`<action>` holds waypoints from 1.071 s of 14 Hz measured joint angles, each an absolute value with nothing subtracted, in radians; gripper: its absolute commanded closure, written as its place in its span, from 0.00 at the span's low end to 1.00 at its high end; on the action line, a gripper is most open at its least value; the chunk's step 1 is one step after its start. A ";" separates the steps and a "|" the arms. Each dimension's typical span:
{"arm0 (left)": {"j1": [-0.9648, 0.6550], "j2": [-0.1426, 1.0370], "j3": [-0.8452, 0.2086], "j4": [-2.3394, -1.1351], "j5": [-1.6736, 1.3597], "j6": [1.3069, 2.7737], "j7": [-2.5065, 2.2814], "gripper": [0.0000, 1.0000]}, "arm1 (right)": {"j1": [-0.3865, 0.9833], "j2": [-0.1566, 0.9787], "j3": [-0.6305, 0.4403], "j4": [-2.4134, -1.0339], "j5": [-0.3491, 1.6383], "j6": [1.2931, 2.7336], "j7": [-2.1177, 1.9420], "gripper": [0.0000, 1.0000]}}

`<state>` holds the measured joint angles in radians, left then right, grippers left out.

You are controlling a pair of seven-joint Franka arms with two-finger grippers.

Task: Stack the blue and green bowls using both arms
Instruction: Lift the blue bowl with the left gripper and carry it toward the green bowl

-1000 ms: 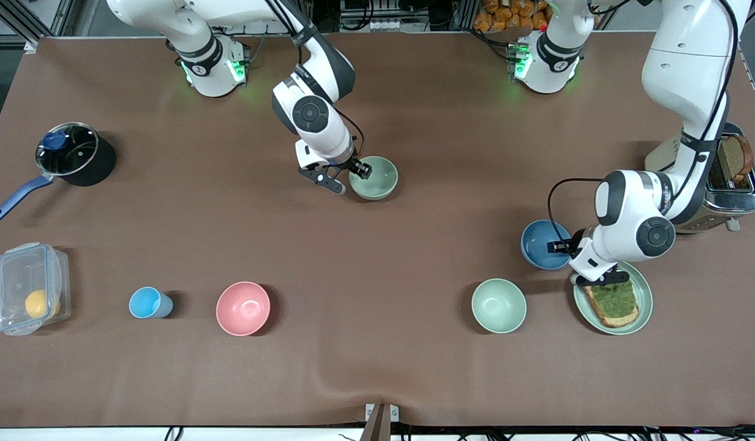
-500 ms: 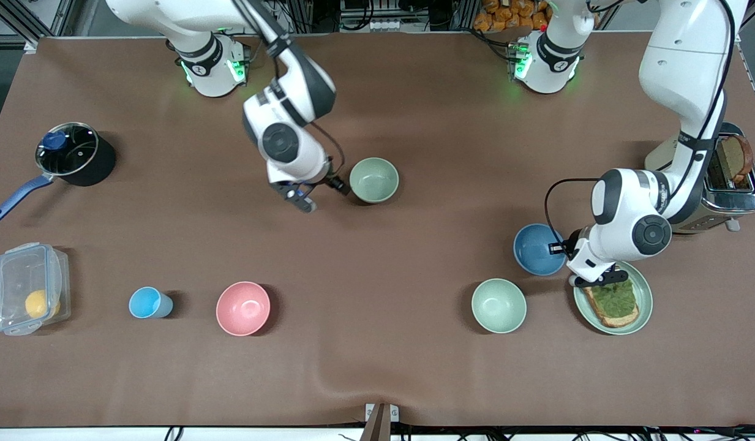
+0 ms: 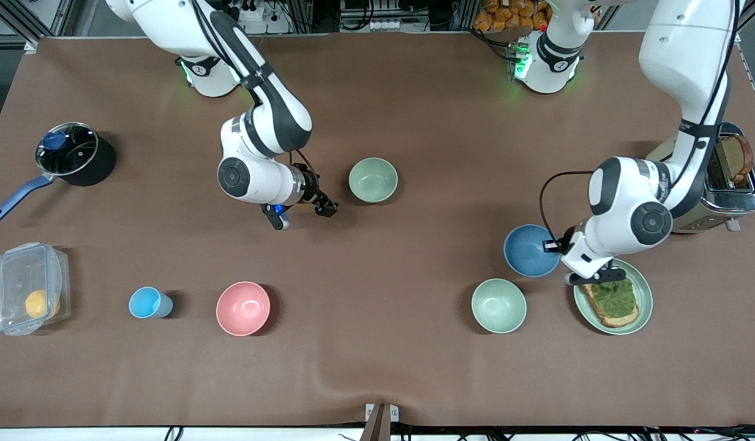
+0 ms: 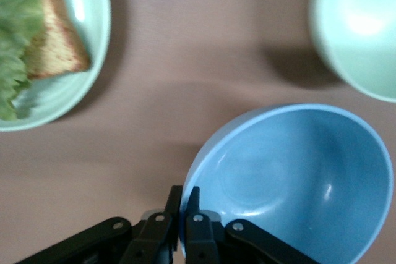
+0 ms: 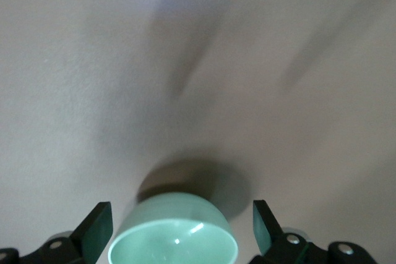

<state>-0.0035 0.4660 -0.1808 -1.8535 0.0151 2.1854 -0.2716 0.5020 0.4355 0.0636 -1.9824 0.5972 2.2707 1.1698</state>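
The blue bowl (image 3: 529, 251) hangs tilted in my left gripper (image 3: 553, 246), which is shut on its rim, just above the table beside the green plate. In the left wrist view the fingers (image 4: 175, 205) pinch the rim of the blue bowl (image 4: 291, 177). The sage-green bowl (image 3: 373, 179) stands alone near the table's middle. My right gripper (image 3: 327, 209) is open and empty, beside that bowl toward the right arm's end and apart from it. In the right wrist view the green bowl (image 5: 176, 239) shows ahead of the open fingers (image 5: 96, 227).
A mint-green bowl (image 3: 498, 305) stands nearer the camera than the blue bowl. A green plate with toast (image 3: 640, 288) and a toaster (image 3: 729, 184) lie at the left arm's end. A pink bowl (image 3: 243, 308), light-blue cup (image 3: 147, 302), plastic box (image 3: 28, 294) and lidded pot (image 3: 68, 150) lie toward the right arm's end.
My right gripper left the green bowl's rim and drew back toward the right arm's end. My left gripper shut on the blue bowl's rim and lifted it a little.
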 measured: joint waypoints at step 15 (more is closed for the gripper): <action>-0.096 0.454 -0.564 -1.867 -0.101 2.217 -0.611 1.00 | 0.561 0.550 0.072 -2.004 0.846 2.499 1.170 0.00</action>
<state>-0.0961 0.4543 -0.5638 -1.8673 -0.1014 2.2167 -0.6111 0.5612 0.5498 0.0717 -2.0036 0.8462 2.4986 1.1702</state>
